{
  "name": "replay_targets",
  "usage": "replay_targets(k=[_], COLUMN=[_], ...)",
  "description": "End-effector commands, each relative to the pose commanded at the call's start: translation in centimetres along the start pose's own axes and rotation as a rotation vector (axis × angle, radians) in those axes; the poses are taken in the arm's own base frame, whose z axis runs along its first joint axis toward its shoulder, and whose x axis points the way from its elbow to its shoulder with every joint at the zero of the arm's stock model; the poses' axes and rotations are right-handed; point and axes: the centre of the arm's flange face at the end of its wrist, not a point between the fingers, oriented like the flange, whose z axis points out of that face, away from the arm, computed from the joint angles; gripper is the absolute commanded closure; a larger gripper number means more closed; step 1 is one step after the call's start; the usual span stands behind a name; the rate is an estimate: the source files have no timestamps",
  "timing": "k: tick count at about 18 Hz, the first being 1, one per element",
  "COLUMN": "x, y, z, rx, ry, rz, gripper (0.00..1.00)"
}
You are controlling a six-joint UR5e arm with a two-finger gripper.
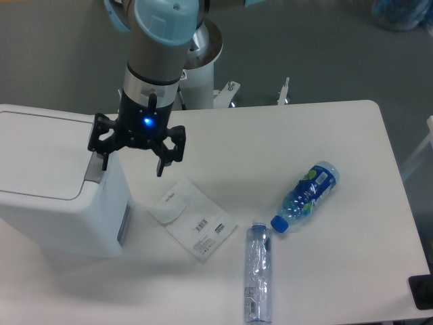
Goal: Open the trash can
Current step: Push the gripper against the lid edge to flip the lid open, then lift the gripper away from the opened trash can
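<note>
There is just one camera, fixed high above the table (pixel 325 135) and looking steeply down from its near side, so the white top fills most of the frame and grey floor shows across the upper part. It stands at middling range: the trash can (pixel 54 183) is cut off at the left edge, the arm's upper part runs out of the top of the frame, and the gripper (pixel 132 161) sits left of centre
</note>
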Motion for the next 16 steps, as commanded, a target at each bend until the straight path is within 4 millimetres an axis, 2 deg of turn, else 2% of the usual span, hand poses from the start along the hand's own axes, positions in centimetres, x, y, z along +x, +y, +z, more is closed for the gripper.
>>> replay_targets(k=[4, 10, 16], x=[-0.3, -0.3, -0.5], y=[0.6, 0.6, -0.5], z=[0.7, 0.8, -1.6], rx=[-0.017, -0.014, 0.036], ry=[-0.001, -0.001, -0.004], rz=[-0.006, -0.005, -0.005], gripper=[0.0, 0.0, 0.0])
